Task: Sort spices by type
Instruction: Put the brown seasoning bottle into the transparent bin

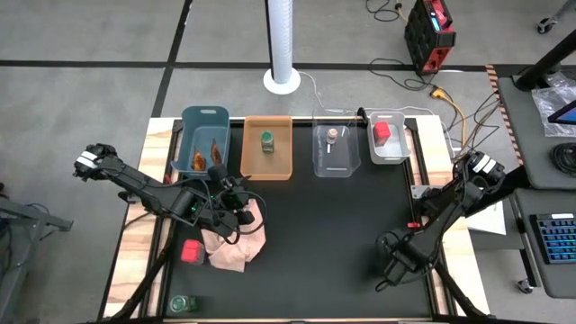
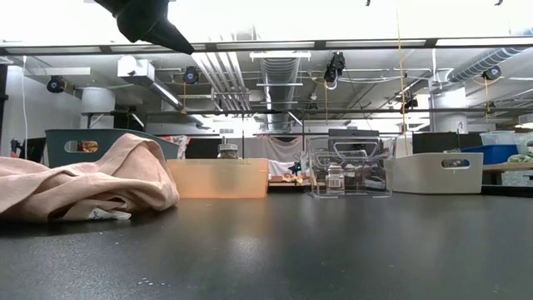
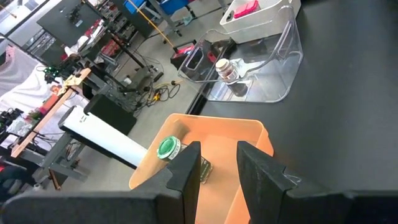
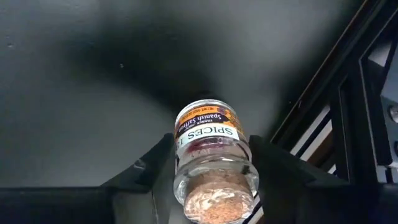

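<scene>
My left gripper (image 1: 232,200) hovers open and empty over the far part of the pink cloth (image 1: 236,238). Its wrist view looks past the fingers (image 3: 217,171) at a green-capped jar (image 3: 168,148) lying in the orange bin (image 3: 249,134). My right gripper (image 1: 389,270) is low over the mat near the table's near right corner, shut on a tiny tan-lidded jar (image 4: 211,158). A red box (image 1: 191,251) sits on the mat left of the cloth. Another green-capped jar (image 1: 183,304) lies on its side at the near left corner. My right gripper pinches the tan-lidded jar between its two fingers (image 4: 158,162), one on each side of the glass body just under the cork lid (image 4: 214,202). The fingers come from above, pointing down. The lid faces the wrist. Whether the jar's base rests on the mat, I cannot tell.
Four bins line the far edge: a teal one (image 1: 205,117) with orange-brown packets, the orange one (image 1: 279,171), a clear one (image 1: 335,166) with a tan-lidded jar (image 2: 335,177), and a white one (image 1: 396,157) with a red box. The mat's middle lies bare. The table's metal rail (image 4: 336,106) runs beside the right gripper.
</scene>
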Robot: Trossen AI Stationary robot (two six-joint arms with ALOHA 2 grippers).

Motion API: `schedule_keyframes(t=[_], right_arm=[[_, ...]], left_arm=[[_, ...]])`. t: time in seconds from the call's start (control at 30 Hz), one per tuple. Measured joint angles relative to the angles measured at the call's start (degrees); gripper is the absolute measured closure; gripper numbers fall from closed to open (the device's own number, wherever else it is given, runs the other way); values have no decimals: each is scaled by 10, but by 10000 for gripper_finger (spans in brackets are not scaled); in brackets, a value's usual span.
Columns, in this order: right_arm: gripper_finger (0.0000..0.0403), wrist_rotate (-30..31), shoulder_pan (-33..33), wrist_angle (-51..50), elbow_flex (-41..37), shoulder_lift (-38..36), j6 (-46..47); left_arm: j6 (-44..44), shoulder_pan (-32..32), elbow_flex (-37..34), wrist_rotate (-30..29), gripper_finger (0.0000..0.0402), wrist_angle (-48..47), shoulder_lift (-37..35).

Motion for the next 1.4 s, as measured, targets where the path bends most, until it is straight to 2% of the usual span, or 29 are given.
schedule_keyframes(t=[0.23, 0.47, 0.77, 1.13, 1.4], right_arm=[[237, 10, -9, -18, 29, 0, -28], [237, 82, -74, -74, 116, -1, -133], [237, 180, -232, -159, 271, 21, -405], [237, 281, -427, -310, 498, 114, -720], [238, 288, -590, -315, 600, 145, -889]], left_arm=[[-10, 0, 0, 1, 312, -1, 0], [-25, 0, 0, 30, 312, 0, 0], [-51, -1, 0, 60, 312, -1, 0], [-102, -37, 0, 60, 312, -1, 0], [-133, -84, 6, 60, 312, -9, 0]])
